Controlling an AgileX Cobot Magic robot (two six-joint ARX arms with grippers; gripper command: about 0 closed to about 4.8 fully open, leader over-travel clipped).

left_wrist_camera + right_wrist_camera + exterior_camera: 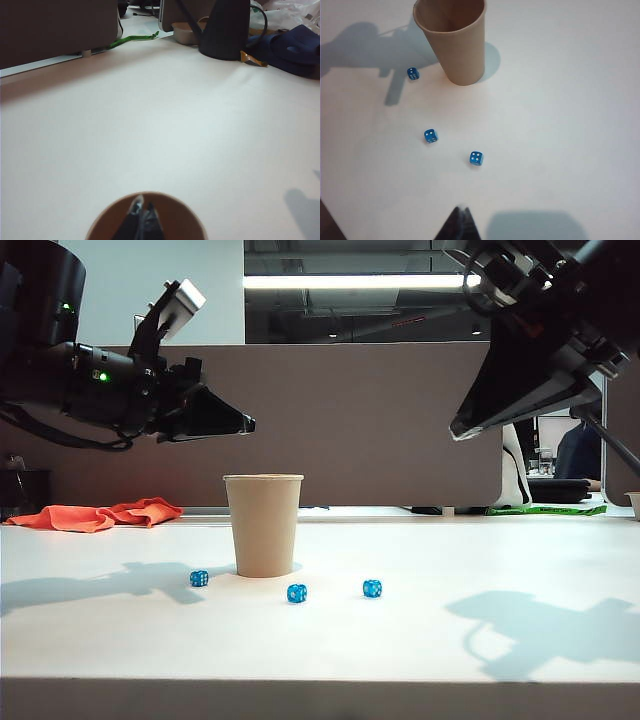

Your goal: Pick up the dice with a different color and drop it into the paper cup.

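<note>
The near edge of the white table (320,660) runs straight across in front of my tan tapered paper cup (263,524), with a wide bare strip between that edge and everything else. Just in front of the cup lie three small blue dice with white pips: one (199,578) beside its base on the left, one (297,592) just before it, one (372,588) a little off to the right. None touches the cup or another die. To the right of the cup the tabletop lies open up to the arm's shadow.

My left gripper (240,423) hangs above the cup's rolled rim, its black fingers (142,220) pressed together with nothing between them; its wrist view looks out across the table, with the cup's mouth at the bottom edge. My right gripper (459,222) is high and well to the right of the cup, fingers together, empty.

I cannot see the red die; the cup's bottom is hidden.

Behind the cup, to the left, a crumpled orange cloth (95,514) lies at the table's far edge.
</note>
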